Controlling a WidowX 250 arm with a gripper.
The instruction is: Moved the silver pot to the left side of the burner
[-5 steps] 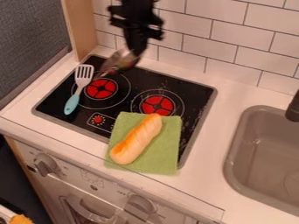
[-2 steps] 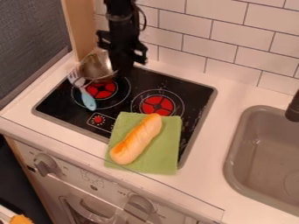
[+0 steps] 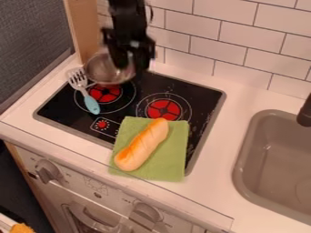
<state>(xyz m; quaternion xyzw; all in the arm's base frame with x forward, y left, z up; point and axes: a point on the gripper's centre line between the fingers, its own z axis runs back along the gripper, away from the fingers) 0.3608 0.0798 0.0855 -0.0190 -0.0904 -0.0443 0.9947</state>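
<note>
At the stove's back left, the silver pot [image 3: 100, 72] sits with its bowl facing up over the rear part of the left burner [image 3: 104, 93]. My gripper [image 3: 132, 66] hangs at the pot's right side, fingers apart and open around its right rim. One finger stands in front of the pot's inside, the other just right of the rim. Whether the pot bottom lies flat is hidden.
A blue-handled spatula [image 3: 92, 103] lies at the pot's front left, its slotted head beside the pot. Bread [image 3: 142, 145] rests on a green cloth [image 3: 174, 157] at the stove's front. Tiled wall [image 3: 218, 43] behind, sink [image 3: 273, 159] at right.
The pot has come down and turned its bowl upward at the back left. The spatula has shifted and turned. My gripper has moved lower and lately opened, with the pot slightly farther right.
</note>
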